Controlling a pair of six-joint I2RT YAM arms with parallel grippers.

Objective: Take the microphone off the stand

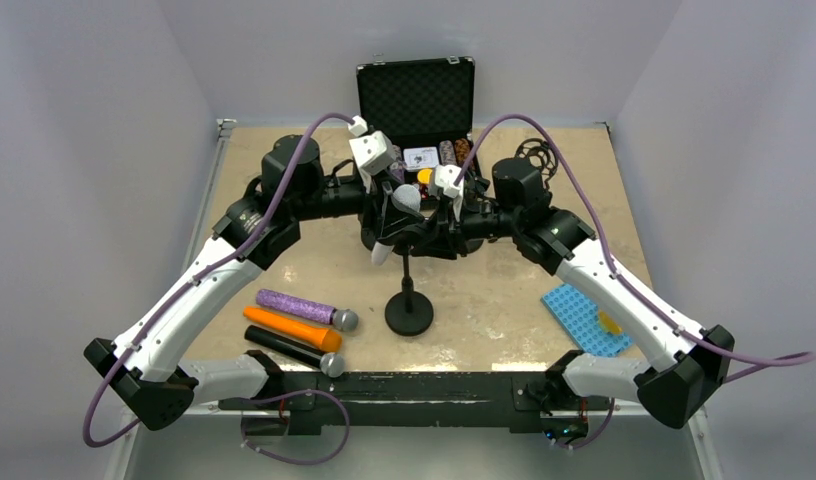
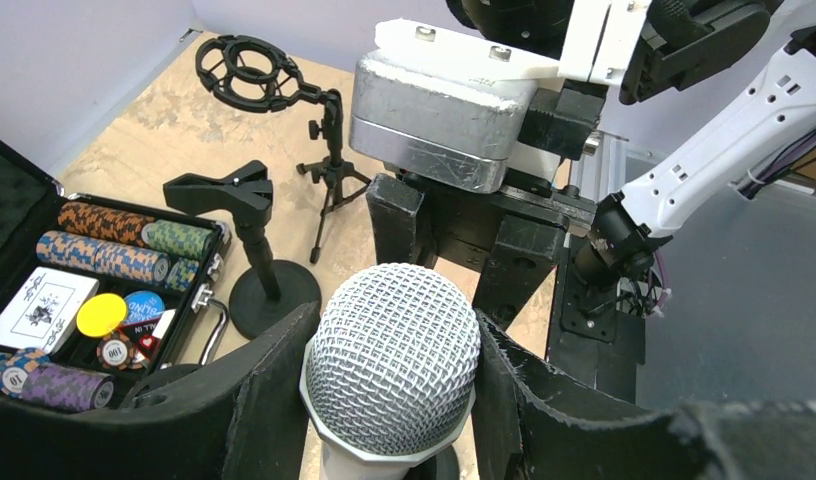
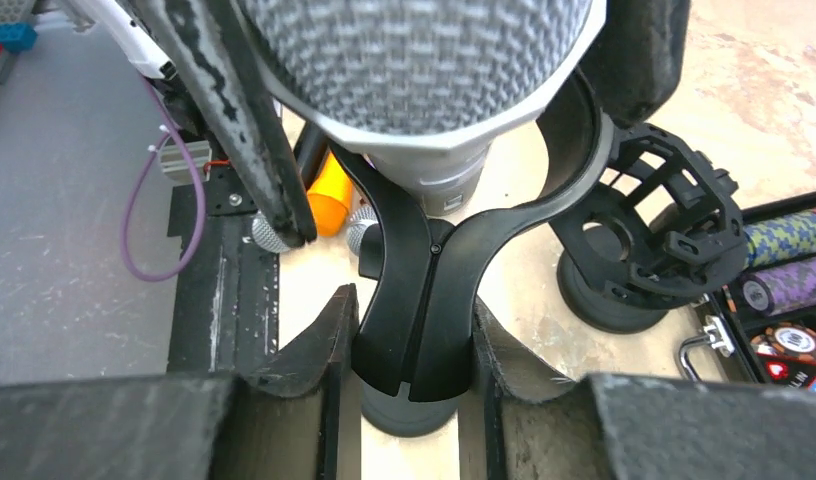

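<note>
**Both pincers clamped at the stand top**
Left gripper squeezes the microphone by its silver mesh head; right gripper pinches the stand at its clip neck. The arms converge from 8 and 4 o'clock. The pale-bodied microphone sits tilted in the clip.

Three microphones lie side by side at the lower left of my tan table. The stand rests on its round base at centre. A blue tray lies lower right, and an open black case sits at top centre.
</note>
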